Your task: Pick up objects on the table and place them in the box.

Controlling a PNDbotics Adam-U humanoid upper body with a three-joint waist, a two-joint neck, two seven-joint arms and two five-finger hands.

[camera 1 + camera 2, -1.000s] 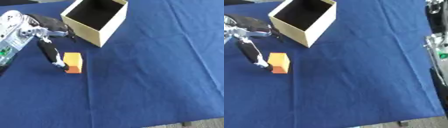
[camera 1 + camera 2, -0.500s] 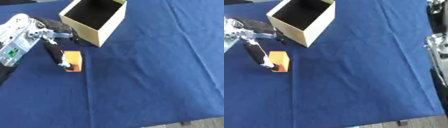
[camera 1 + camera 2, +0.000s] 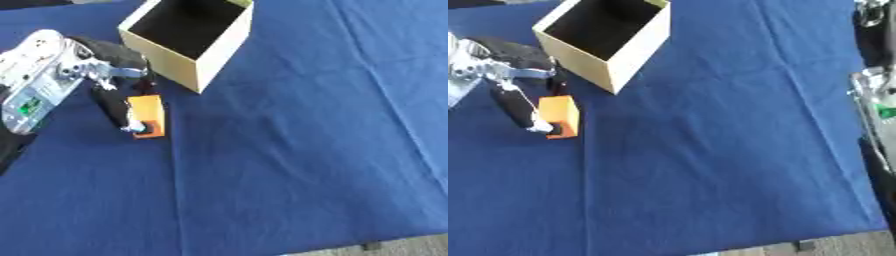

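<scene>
Left hand [image 3: 109, 82] is down on the blue table [image 3: 289, 150] with its fingers curled around an orange block [image 3: 146, 115], pinching it from the near and far sides. Block's sitting on the cloth just in front of the open cardboard box [image 3: 188, 37]. Right hand isn't showing clearly.

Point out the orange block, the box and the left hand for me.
orange block [image 3: 146, 114]: left eye view, on its top face.
box [image 3: 225, 47]: left eye view, on its outer side wall.
left hand [image 3: 112, 103]: left eye view, on a dark finger beside the block.
</scene>
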